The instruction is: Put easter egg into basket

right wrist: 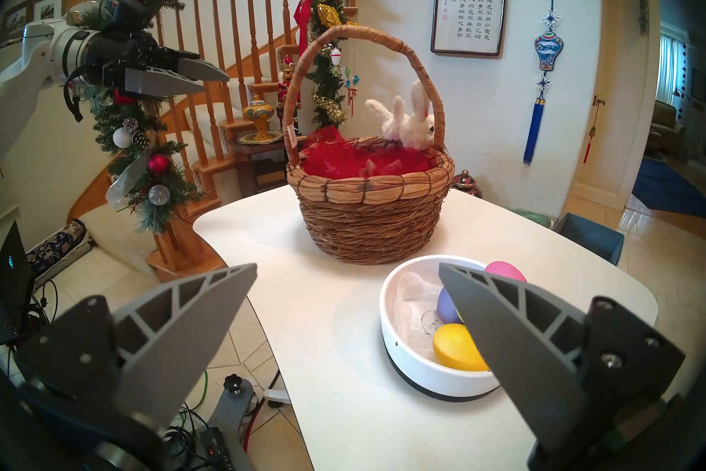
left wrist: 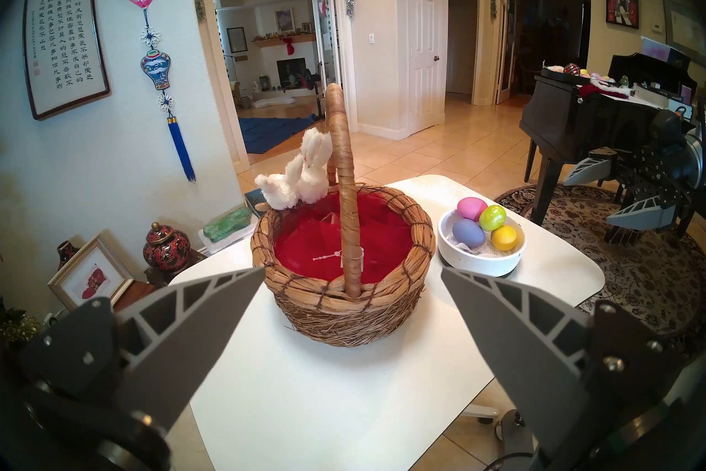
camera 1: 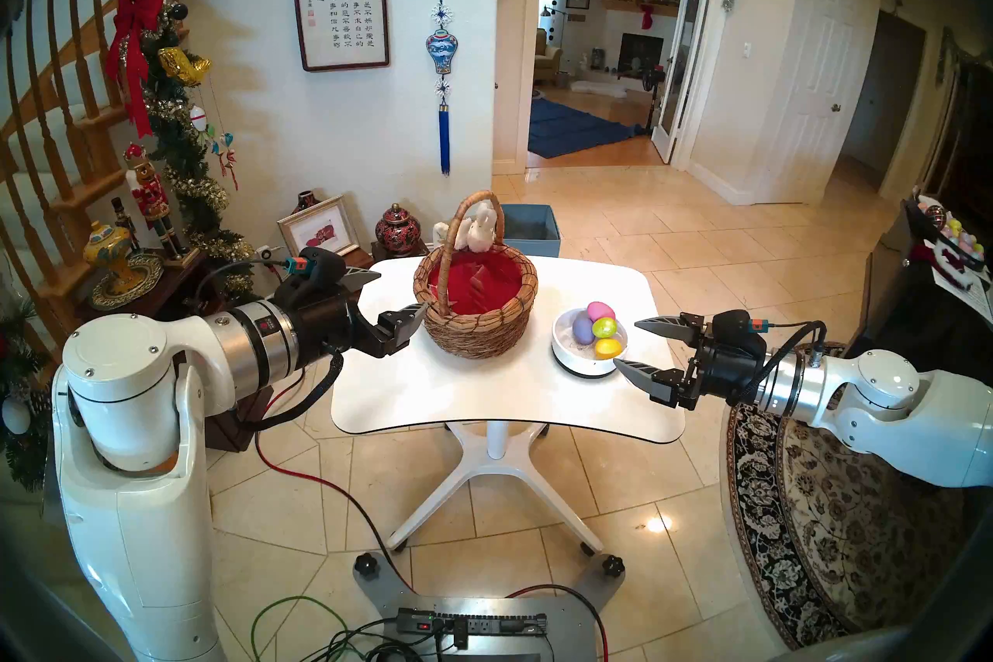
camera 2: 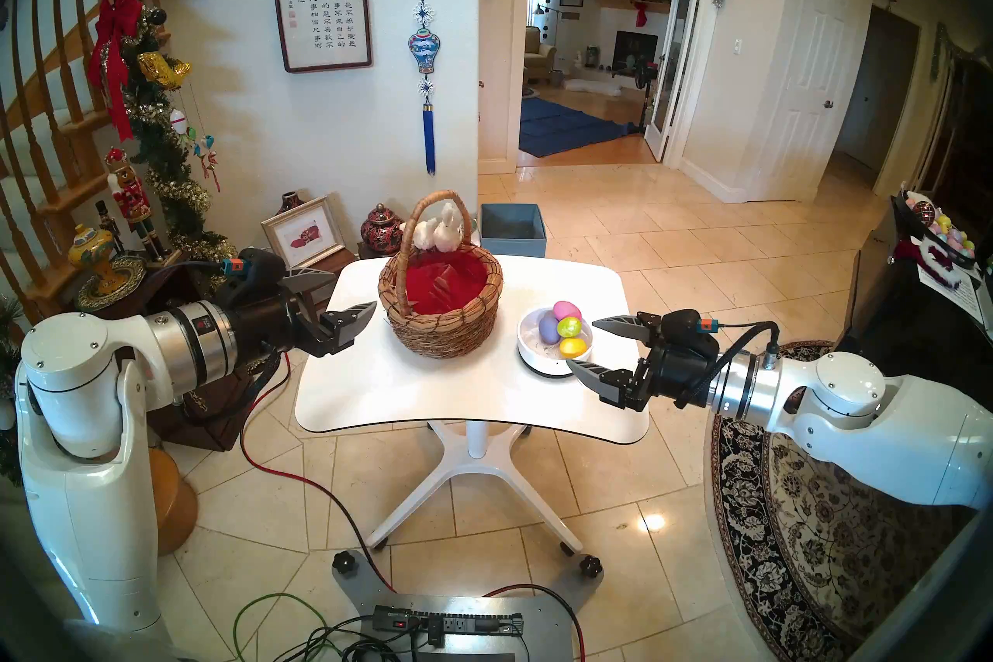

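The brown wicker basket (camera 1: 475, 322) with red lining, tall handle and a white plush bunny (camera 1: 481, 228) stands on the white table (camera 1: 483, 397). It shows no egg inside. To its right a low white bowl (camera 1: 588, 354) holds several Easter eggs: pink (camera 1: 601, 310), purple (camera 1: 581, 329), green glitter (camera 1: 604, 328) and yellow (camera 1: 608, 349). My left gripper (camera 1: 400, 293) is open and empty, just left of the basket. My right gripper (camera 1: 626, 344) is open and empty, just right of the bowl. The basket (left wrist: 344, 267) and bowl (left wrist: 481, 260) show in the left wrist view, and the basket (right wrist: 370, 202) and bowl (right wrist: 428, 367) in the right wrist view.
A low side table with vases and a picture frame (camera 1: 322, 228) stands left behind the table. A blue box (camera 1: 529, 225) sits on the floor behind it. A black piano (left wrist: 573, 126) and a patterned rug (camera 1: 838, 510) are to the right. Cables (camera 1: 322, 483) cross the floor.
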Controlling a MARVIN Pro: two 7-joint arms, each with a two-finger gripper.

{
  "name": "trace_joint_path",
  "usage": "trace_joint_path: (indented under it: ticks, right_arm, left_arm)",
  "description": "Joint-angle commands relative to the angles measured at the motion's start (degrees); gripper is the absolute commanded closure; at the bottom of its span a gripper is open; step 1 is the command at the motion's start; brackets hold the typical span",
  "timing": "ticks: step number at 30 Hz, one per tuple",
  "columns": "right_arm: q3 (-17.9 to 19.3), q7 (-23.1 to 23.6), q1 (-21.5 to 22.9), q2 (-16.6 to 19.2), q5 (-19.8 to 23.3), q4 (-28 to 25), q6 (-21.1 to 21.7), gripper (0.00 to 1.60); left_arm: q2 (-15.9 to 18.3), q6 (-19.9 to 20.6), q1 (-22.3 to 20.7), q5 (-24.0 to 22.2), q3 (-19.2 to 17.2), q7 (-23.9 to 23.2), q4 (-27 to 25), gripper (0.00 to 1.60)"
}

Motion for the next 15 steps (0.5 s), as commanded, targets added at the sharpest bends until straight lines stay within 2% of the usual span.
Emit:
trace_joint_path:
  ticks: [1,15]
  right_arm:
    - [0.43,-0.02,0.33,0.17,0.03,0.02,-0.14,0.0]
    - [0.42,-0.03,0.34,0.18,0.03,0.02,-0.15,0.0]
  left_arm:
    - [0.01,-0.01,-0.05,0.0,0.06,-0.01,-0.25,0.0]
    - [0.01,-0.01,-0.05,0.0,0.06,-0.01,-0.25,0.0]
